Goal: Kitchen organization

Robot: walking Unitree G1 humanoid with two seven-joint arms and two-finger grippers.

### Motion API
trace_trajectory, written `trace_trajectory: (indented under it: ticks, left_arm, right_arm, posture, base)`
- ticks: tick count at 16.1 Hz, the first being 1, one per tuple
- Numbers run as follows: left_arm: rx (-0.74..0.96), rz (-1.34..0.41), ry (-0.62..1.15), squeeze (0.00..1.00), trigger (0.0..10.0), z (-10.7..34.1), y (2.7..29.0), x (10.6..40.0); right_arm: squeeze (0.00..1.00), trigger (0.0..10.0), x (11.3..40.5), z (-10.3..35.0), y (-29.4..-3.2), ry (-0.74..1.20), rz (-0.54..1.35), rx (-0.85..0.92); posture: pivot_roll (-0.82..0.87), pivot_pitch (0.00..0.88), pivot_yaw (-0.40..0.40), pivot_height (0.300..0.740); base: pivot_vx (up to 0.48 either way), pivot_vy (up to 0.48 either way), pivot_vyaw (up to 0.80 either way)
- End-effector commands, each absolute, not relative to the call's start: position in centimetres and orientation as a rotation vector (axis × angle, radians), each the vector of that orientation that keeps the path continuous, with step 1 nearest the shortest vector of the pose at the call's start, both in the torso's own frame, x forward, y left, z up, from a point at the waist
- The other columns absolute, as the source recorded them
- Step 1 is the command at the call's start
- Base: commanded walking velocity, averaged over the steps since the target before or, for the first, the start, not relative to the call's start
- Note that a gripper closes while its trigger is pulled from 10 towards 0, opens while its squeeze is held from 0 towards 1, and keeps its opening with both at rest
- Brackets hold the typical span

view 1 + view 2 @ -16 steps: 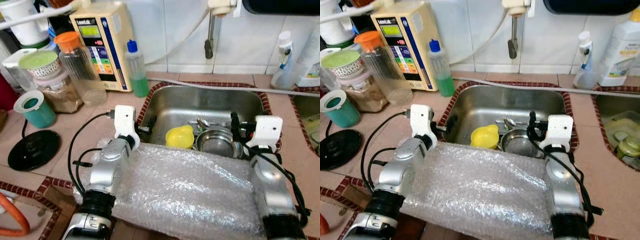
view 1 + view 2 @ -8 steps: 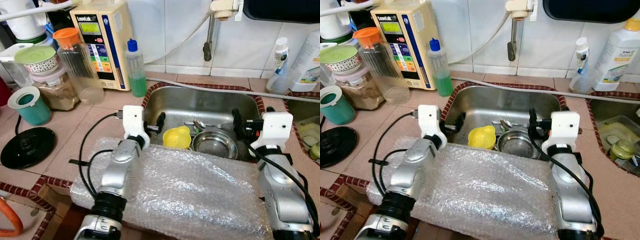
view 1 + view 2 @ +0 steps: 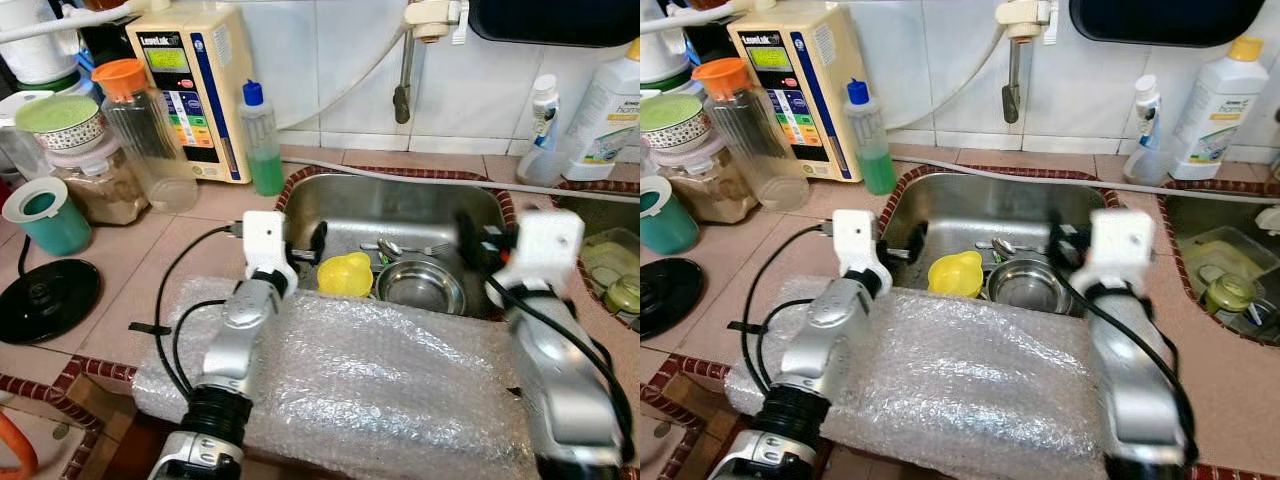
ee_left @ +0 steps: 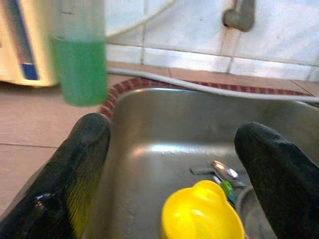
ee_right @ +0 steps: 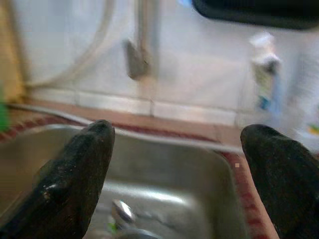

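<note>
Home kitchen: steel sink [image 3: 400, 205], tiled wall [image 3: 330, 70].

- Clear bubble-wrap sheet [image 3: 370, 390]: covers the near rim of the stainless steel sink [image 3: 400, 205]; near edge cut off by the picture's lower border.
- Round steel bowl [image 3: 420, 285]: near side hidden behind the bubble wrap.
- Yellow plastic cup [image 3: 345, 275]: base hidden by the same sheet; cut off in the left wrist view.
- Right gripper [image 3: 468, 238]: motion-blurred; the right wrist view is blurred throughout.
- Metal spoon [image 3: 395, 247]: partly hidden behind the bowl; handle end unclear.
- Second sink at the counter's right edge [image 3: 1230, 285]: cut off; its contents too small to identify.
- Beige wall-side appliance [image 3: 195, 85]: panel lettering too small to read.
- Black round disc [image 3: 45, 300]: cut off at the left edge.
</note>
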State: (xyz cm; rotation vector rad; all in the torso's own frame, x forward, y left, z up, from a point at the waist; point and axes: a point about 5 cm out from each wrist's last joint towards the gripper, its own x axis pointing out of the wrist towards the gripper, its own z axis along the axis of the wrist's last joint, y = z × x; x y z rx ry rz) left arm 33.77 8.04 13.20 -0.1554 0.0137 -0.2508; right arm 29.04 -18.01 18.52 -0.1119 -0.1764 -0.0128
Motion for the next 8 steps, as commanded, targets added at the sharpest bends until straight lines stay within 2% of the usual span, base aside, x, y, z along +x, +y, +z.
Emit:
trace_trajectory:
  ticks: [1,2,3,5,8]
  left_arm:
    - [-0.151,-0.199,-0.025,0.00,10.0,14.0,8.6,34.1]
    - [-0.156,-0.182,-0.023,0.00,10.0,13.9,8.9,34.4]
    - [-0.159,-0.173,-0.024,0.00,10.0,13.9,9.2,34.4]
    - [-0.149,-0.158,-0.045,0.00,10.0,14.3,9.8,34.6]
    - [-0.152,-0.112,-0.075,0.00,10.0,15.1,10.6,34.8]
  right_arm:
    - [0.33,10.0,29.4,18.1,-17.6,-0.158,0.027,-0.107]
    - [0.30,10.0,29.8,17.7,-17.6,-0.148,0.029,-0.123]
    - [0.15,10.0,29.9,17.8,-17.7,-0.149,0.006,-0.110]
    - [0.00,10.0,30.2,18.5,-17.9,-0.163,-0.020,-0.079]
    - [0.00,10.0,30.7,18.8,-17.3,-0.169,0.025,-0.089]
  posture:
    - [-0.11,0.000,0.076,0.740]
    - [-0.11,0.000,0.079,0.740]
    - [-0.11,0.000,0.075,0.740]
    - [-0.09,0.000,0.053,0.740]
    - [-0.06,0.000,0.037,0.740]
  base:
    - [0.000,0.000,0.00]
    - [0.000,0.000,0.00]
    - [0.000,0.000,0.00]
    - [0.000,0.000,0.00]
    - [0.000,0.000,0.00]
